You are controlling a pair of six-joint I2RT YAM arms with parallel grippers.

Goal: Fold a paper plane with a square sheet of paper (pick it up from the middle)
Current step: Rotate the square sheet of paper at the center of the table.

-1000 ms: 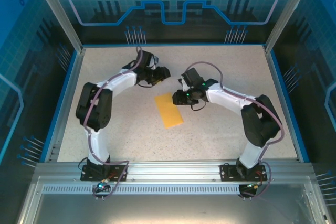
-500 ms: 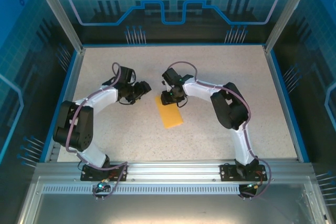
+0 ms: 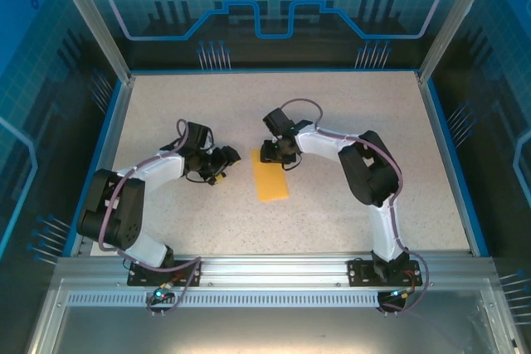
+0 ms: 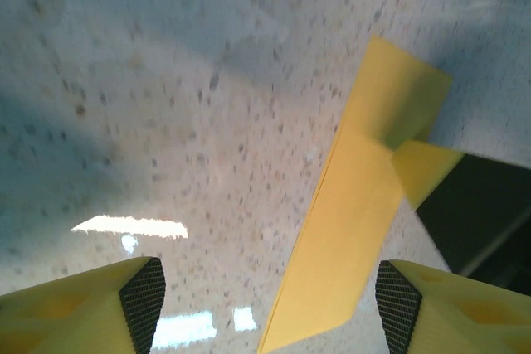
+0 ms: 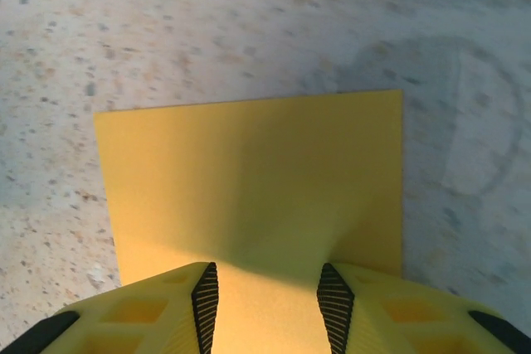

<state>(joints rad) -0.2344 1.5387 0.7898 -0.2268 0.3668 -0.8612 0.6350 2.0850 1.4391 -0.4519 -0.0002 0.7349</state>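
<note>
Thin orange-yellow paper sheet (image 3: 271, 180) lies as flat rectangle: likely mid-fold. Right gripper (image 5: 267, 288) half-open over its far edge, clamping nothing. Left gripper (image 4: 267, 292) wide open, empty, just left of it. Next: catch left edge cleanly.

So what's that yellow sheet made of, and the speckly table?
The thin orange-yellow sheet looks like paper: matte, flat, crisp straight edges. The speckled beige table top looks like stone-patterned laminate or plastic, slightly glossy from the light glints, but I can't be sure.

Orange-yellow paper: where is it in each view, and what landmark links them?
Top external: paper at mid-table.
Left wrist: paper right of centre, a diagonal strip.
Right wrist: paper centre, reaching between the fingers.
Shared landmark: right gripper at the paper's far end.
</note>
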